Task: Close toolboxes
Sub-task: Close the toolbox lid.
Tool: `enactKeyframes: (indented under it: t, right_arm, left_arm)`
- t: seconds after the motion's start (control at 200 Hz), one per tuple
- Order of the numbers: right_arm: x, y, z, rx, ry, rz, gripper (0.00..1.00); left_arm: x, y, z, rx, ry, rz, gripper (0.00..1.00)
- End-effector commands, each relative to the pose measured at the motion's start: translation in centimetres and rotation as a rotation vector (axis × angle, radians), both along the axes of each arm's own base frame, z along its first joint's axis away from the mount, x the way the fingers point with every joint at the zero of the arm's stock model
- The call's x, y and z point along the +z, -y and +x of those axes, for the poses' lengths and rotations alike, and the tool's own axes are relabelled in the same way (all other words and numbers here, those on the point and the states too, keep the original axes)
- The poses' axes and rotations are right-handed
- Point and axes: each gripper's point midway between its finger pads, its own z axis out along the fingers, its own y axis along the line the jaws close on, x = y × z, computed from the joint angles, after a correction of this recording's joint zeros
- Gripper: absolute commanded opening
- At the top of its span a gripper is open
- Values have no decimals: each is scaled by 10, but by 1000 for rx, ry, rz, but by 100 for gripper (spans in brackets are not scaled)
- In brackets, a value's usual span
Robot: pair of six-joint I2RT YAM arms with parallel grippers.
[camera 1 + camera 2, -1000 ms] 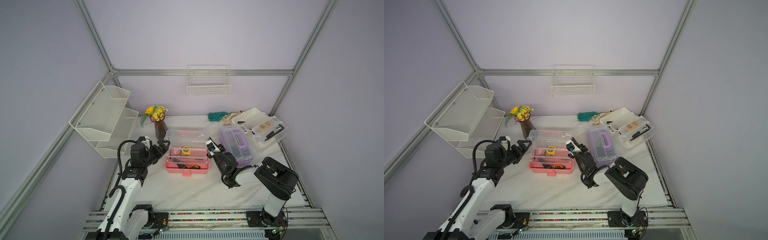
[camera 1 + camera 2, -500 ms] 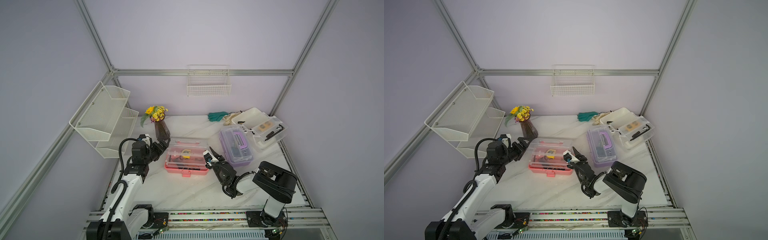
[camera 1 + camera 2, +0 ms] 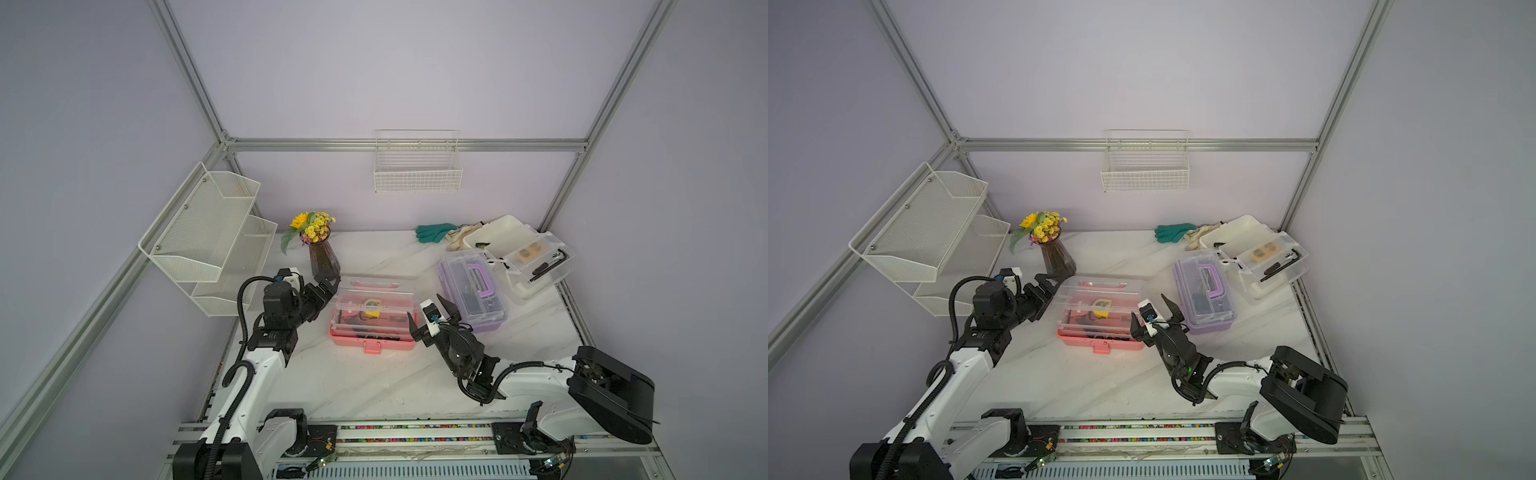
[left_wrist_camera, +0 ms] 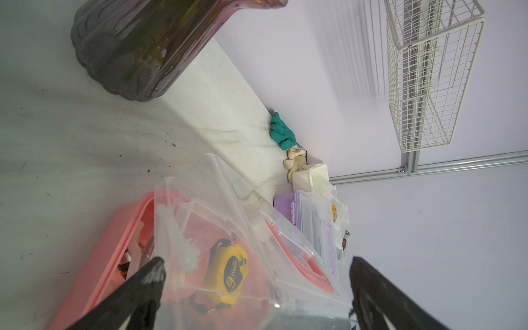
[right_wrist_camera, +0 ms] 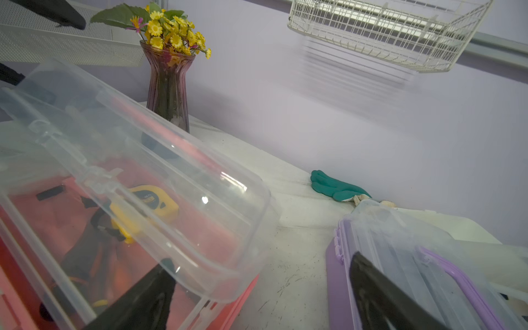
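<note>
Between left end effector [image 3: 326,286] and right end effector [image 3: 427,309], both spread, sits pink toolbox [image 3: 372,322].

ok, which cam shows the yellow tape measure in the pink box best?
Left wrist: the tape measure is close and large, seen through the clear lid. Right wrist shows it smaller, partly behind lid ribs. In both top views it is a tiny yellow spot.
</note>
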Motion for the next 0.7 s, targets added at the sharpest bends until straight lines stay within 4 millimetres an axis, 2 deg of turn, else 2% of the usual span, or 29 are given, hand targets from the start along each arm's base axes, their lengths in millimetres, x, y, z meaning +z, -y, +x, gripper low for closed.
enactKeyframes:
  t: [0.0,0.02,0.03,0.055,0.435,0.695]
  right_arm:
    - [-31,-5,-11,47,-139,-1,97]
    - [-33,-5,-12,54,-148,-7,97]
    - [-27,-5,-13,59,-141,6,97]
    - [-26,-6,-14,66,-145,7,97]
    - [-55,-9,-33,134,-329,16,97]
    - [-81,-2,-53,114,-557,115,97]
  left_arm:
    - [14,0,5,-1,58,-20,100]
    - [14,0,5,-3,59,-21,100]
    - [14,1,4,-4,57,-21,100]
    - [14,0,4,-4,58,-21,100]
    - [9,1,6,-10,52,-14,100]
    - [24,7,22,-53,104,63,100]
